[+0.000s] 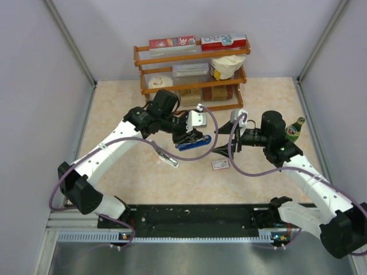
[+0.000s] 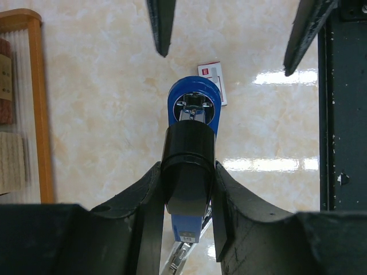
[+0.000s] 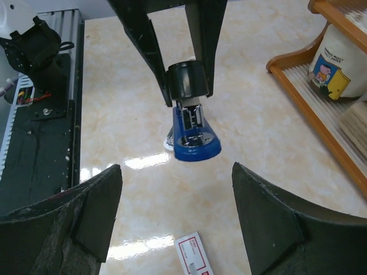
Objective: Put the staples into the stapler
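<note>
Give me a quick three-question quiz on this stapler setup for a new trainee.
1. True or false: the left claw is shut on the blue stapler.
2. Fill in the blank: the right claw has its jaws ____.
3. Where is the red-and-white staple box? A) in the left claw B) lying on the table C) in the right claw

Key: 1 true; 2 open; 3 B.
</note>
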